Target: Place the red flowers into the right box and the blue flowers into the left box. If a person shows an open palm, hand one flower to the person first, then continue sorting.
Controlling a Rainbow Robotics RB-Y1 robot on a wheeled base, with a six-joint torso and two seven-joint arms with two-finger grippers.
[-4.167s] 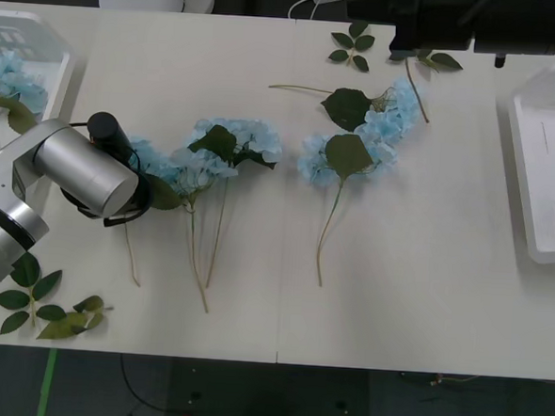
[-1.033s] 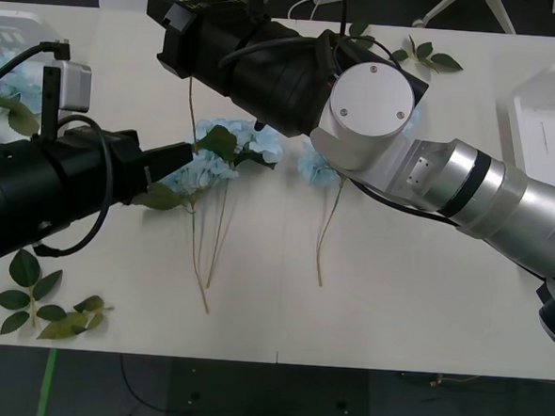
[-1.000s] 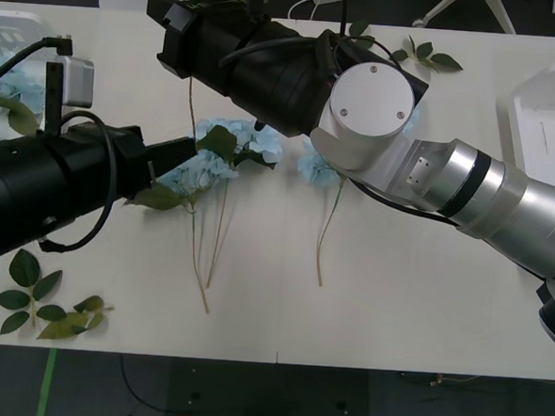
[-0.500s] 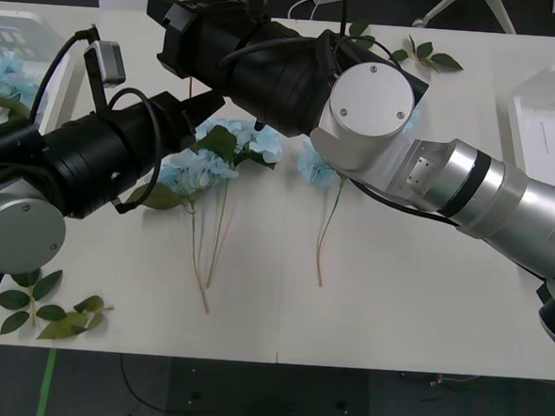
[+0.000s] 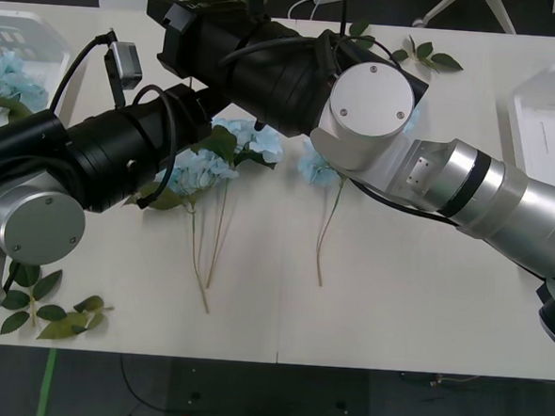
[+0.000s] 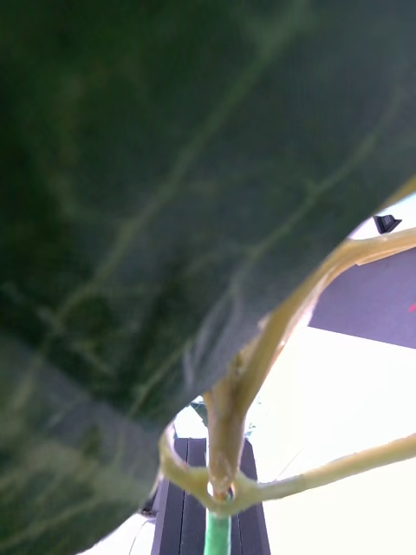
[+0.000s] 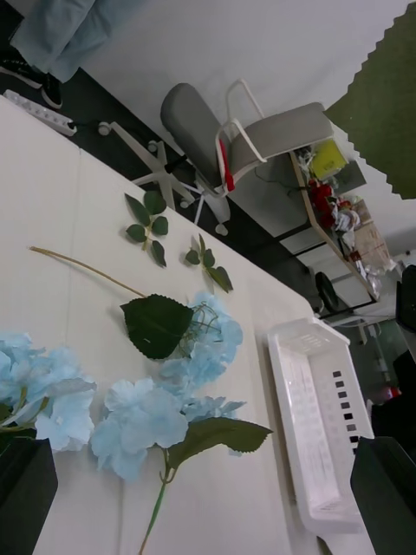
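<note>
Both arms crowd over the same patch of desk (image 5: pixel 423 302), a little way from the left box (image 5: pixel 29 37) on the side facing the right box (image 5: pixel 547 121). That looks to me like the main hazard. The right arm (image 5: pixel 267 66) reaches across just above the left arm (image 5: pixel 93 150), so a careless lift could knock them together. The left claw (image 7: pixel 208 486) is spread wide with nothing in it, poised over the loose blue flowers (image 5: pixel 249 138). More blue blossoms already lie inside the left box. These stems lie tangled, so closing on fluffy blossom instead of stalk could drag two along or shed a leaf. A big leaf (image 6: pixel 156 199) and forked stalk (image 6: pixel 230 408) press against the right wrist camera. Whether the right claw grips them I cannot tell, and a loose hold might drop the stem short of the left box.
</note>
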